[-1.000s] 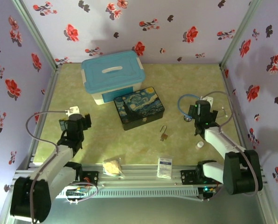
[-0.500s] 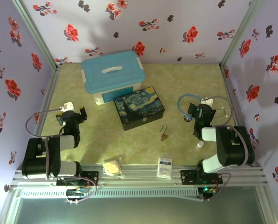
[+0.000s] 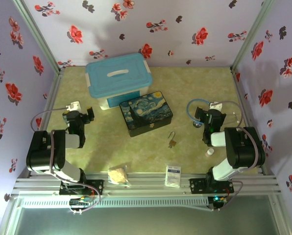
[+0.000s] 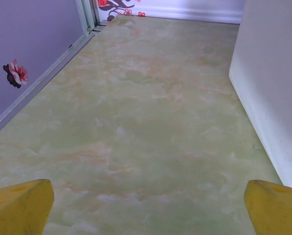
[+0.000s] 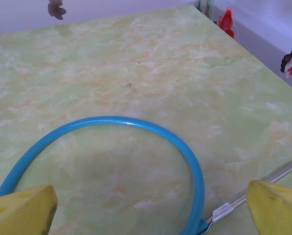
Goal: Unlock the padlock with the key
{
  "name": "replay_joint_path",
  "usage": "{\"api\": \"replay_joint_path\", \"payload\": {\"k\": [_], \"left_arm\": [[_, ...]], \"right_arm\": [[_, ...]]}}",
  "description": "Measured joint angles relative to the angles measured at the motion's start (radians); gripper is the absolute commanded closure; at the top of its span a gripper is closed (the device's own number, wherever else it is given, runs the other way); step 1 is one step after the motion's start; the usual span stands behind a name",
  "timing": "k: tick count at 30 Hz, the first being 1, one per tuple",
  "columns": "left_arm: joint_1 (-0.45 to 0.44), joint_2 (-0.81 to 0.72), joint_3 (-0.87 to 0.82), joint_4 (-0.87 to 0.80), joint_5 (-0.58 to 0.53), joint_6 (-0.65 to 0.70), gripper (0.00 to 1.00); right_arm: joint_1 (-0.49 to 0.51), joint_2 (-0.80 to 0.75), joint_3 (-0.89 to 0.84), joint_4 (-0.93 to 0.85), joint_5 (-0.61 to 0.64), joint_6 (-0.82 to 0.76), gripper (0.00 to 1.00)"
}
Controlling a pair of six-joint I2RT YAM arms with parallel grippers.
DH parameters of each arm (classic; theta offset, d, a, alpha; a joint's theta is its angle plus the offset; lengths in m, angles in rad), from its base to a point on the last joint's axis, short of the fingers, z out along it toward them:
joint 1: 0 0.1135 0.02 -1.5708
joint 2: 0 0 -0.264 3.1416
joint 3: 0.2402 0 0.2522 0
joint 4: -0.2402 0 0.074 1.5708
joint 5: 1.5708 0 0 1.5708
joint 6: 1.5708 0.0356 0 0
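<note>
The small brass padlock (image 3: 172, 140) lies on the green marbled table, just in front of the Starry-Night box, its thin shackle pointing away. The key is too small to make out from above. My left gripper (image 3: 79, 119) hovers over the table's left side, far from the padlock. In the left wrist view its yellow fingertips (image 4: 19, 205) stand wide apart and open over bare table. My right gripper (image 3: 210, 119) sits to the right of the padlock, open as well. Its yellow fingertips (image 5: 21, 211) frame a blue tube loop (image 5: 136, 123), and nothing lies between them.
A white bin with a blue lid (image 3: 119, 78) stands at the back; its wall (image 4: 273, 88) is close on my left gripper's right. The Starry-Night box (image 3: 146, 112) lies mid-table. A white sachet (image 3: 173, 175), a tan packet (image 3: 118, 175) and a white cap (image 3: 210, 152) lie near the front.
Both arms have folded up, their elbows drawn in from the near edge over the table. The left gripper has shifted slightly toward the far end. The padlock has not moved.
</note>
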Motion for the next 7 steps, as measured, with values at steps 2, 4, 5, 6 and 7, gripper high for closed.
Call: {"api": "replay_joint_path", "payload": {"k": [2, 4, 5, 6, 7], "left_arm": [[0.0, 0.0, 0.0, 0.001, -0.001, 0.0, 0.0], [0.0, 0.0, 0.0, 0.0, -0.001, 0.0, 0.0], [0.0, 0.0, 0.0, 0.001, -0.001, 0.0, 0.0], [0.0, 0.0, 0.0, 0.001, -0.001, 0.0, 0.0], [0.0, 0.0, 0.0, 0.001, -0.001, 0.0, 0.0]], "right_arm": [[0.0, 0.0, 0.0, 0.0, 0.0, 0.0, 0.01], [0.0, 0.0, 0.001, -0.002, -0.001, 0.0, 0.01], [-0.001, 0.0, 0.003, -0.002, -0.004, 0.0, 0.01], [-0.003, 0.0, 0.005, -0.001, -0.005, 0.0, 0.01], [-0.004, 0.0, 0.005, 0.002, -0.008, 0.0, 0.01]]}}
